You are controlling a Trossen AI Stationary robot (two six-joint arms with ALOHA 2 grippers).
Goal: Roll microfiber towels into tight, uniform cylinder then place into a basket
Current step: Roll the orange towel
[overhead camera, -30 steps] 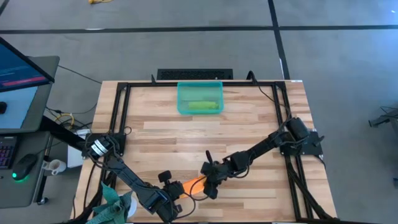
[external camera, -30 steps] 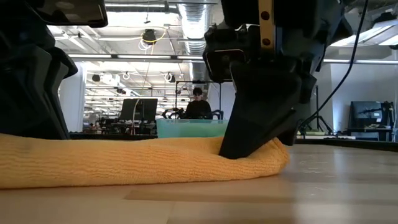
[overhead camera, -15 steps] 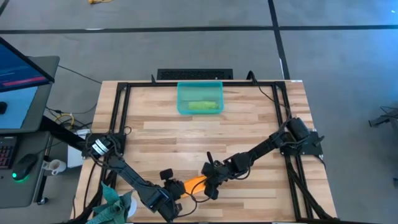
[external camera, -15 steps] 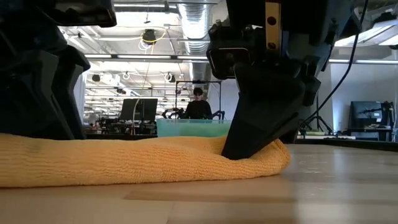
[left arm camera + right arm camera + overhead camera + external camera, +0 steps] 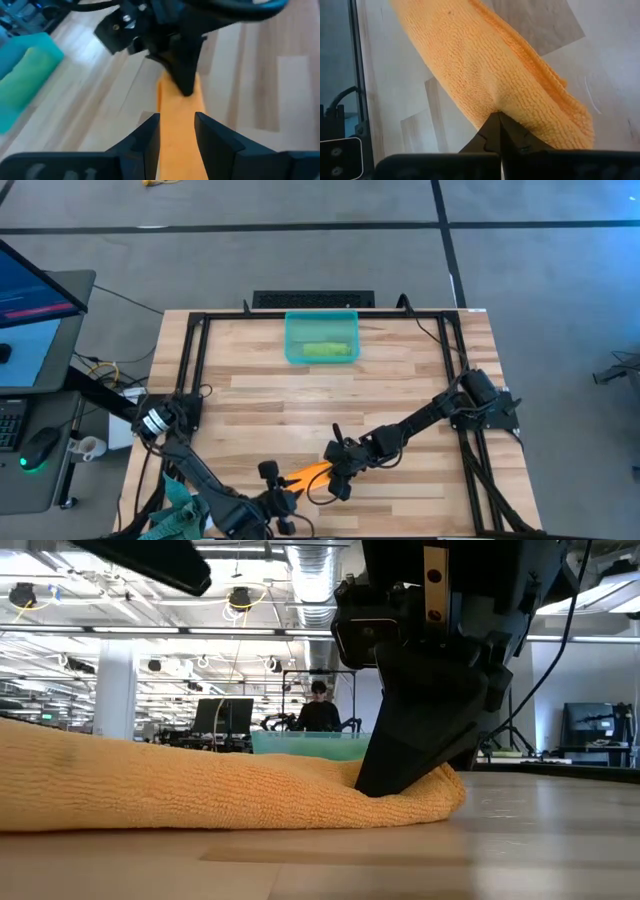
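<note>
**Right claw pinched on orange towel**

The right claw (image 5: 496, 125) has its two dark fingers pressed together at the edge of the orange towel (image 5: 490, 65), which lies in a long, thick fold across the pale wooden table (image 5: 615, 60).

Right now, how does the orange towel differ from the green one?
The orange towel lies in a long, thick fold on the table's near edge, pinched at one end by the right gripper, with the left gripper open at its other end. The green towel is rolled into a short cylinder and sits inside the basket at the far side, touched by no gripper. Both look like soft cloth in bright colours.
</note>
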